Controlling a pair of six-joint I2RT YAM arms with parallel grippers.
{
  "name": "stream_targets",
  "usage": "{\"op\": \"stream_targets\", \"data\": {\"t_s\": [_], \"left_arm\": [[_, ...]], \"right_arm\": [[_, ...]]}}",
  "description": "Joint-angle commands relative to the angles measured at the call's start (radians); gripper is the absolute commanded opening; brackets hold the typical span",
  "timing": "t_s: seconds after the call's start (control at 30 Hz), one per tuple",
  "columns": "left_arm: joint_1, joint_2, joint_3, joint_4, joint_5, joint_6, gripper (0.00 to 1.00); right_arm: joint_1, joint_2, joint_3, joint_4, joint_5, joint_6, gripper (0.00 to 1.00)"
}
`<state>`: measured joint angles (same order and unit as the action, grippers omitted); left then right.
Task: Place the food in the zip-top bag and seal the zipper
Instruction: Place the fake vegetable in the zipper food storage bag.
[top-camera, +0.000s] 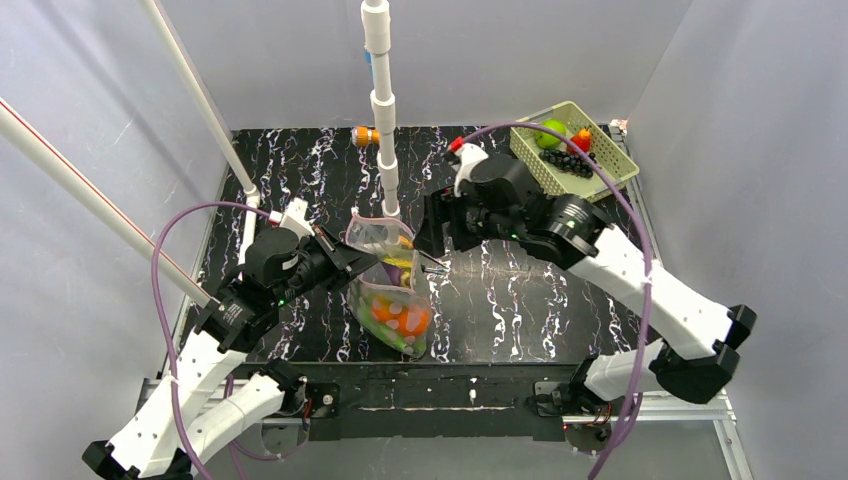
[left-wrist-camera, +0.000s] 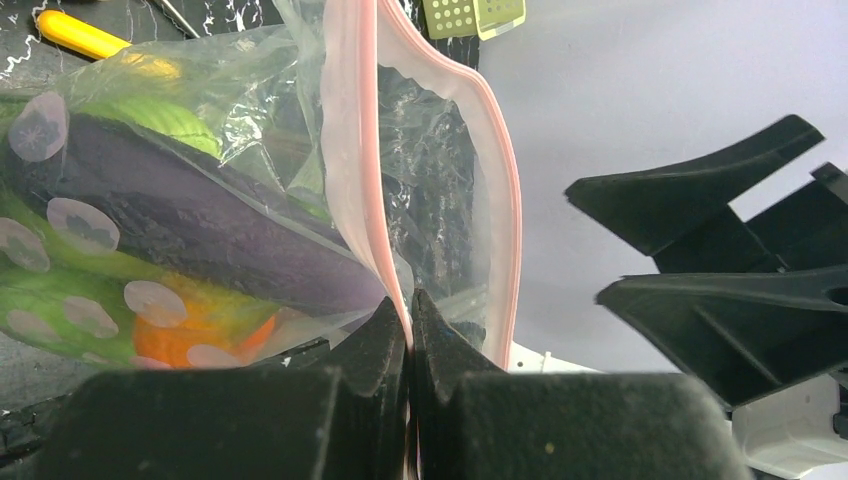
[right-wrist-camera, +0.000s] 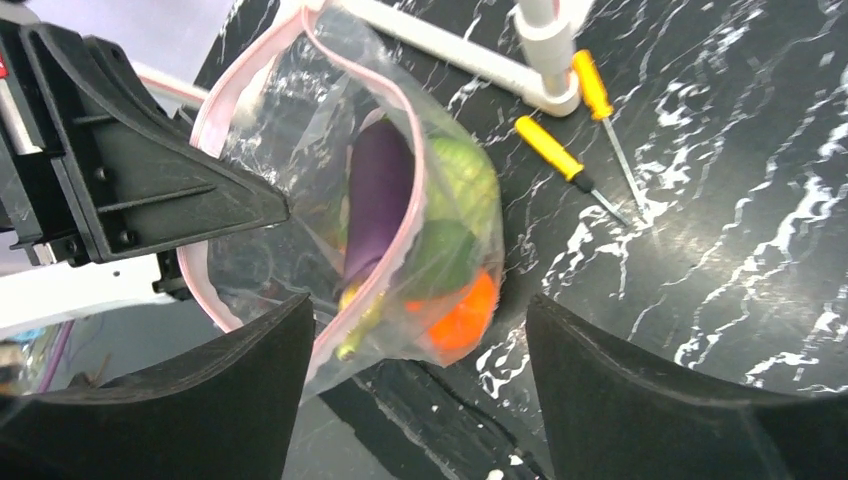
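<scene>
- Pinches the thin pink zipper strip (left-wrist-camera: 350, 150) in the left gripper (left-wrist-camera: 410, 305), jaws pressed tight together on the middle of one side of the mouth of the clear, floppy plastic zip-top bag (left-wrist-camera: 440, 190) printed with mauve-pink dots.
- Shows the two sides of that strip parted above the pinch, with the mouth gaping in a loop.
- Shows the right gripper (right-wrist-camera: 418, 310) spread wide with nothing clamped between its black fingers (right-wrist-camera: 220, 400), poised just beside the bag's mouth; cannot tell whether a finger touches the plastic.
- Finds the bag near the middle of the black, white-veined table (top-camera: 520, 300), between the two grippers and just in front of a white pipe post (top-camera: 383, 110).
- Reveals through the plastic a long purple toy eggplant (right-wrist-camera: 378, 200), a round orange ball (right-wrist-camera: 465, 315) under it, and green leafy pieces (right-wrist-camera: 455, 200) alongside.
- Finds two yellow-handled screwdrivers (right-wrist-camera: 550, 150) flat on the table beyond the bag, near the foot of the post.
- Finds a pale green mesh basket (top-camera: 615, 155) at the far right corner, well apart from the bag, with a round green fruit (top-camera: 549, 133), a small red fruit (top-camera: 581, 138) and a dark clustered piece (top-camera: 570, 160) inside.
- Notes a small orange object (top-camera: 366, 135) at the table's far edge, behind the post; too small to name.
</scene>
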<state>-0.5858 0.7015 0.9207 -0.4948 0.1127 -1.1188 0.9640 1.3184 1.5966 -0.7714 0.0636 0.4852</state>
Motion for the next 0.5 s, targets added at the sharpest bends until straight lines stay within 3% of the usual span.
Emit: {"op": "stream_targets", "data": {"t_s": [0.0, 0.13, 0.23, 0.37, 0.47], "left_arm": [[-0.003, 0.006, 0.024, -0.01, -0.002, 0.005, 0.0], [-0.003, 0.019, 0.033, -0.017, 0.001, 0.007, 0.0], [-0.003, 0.045, 0.059, -0.043, 0.0, 0.014, 0.0], [-0.004, 0.082, 0.089, -0.08, -0.001, 0.019, 0.0], [-0.003, 0.098, 0.115, -0.105, -0.025, 0.023, 0.0]], "right_arm": [[0.005, 0.085, 0.058, 0.008, -0.138, 0.02, 0.82], [0.018, 0.144, 0.068, 0.04, -0.124, 0.012, 0.89], [0.047, 0.183, 0.08, 0.06, -0.067, -0.004, 0.85], [0.124, 0.221, 0.133, 0.047, 0.122, -0.051, 0.62], [0.157, 0.22, 0.164, 0.056, 0.174, -0.082, 0.31]]}}
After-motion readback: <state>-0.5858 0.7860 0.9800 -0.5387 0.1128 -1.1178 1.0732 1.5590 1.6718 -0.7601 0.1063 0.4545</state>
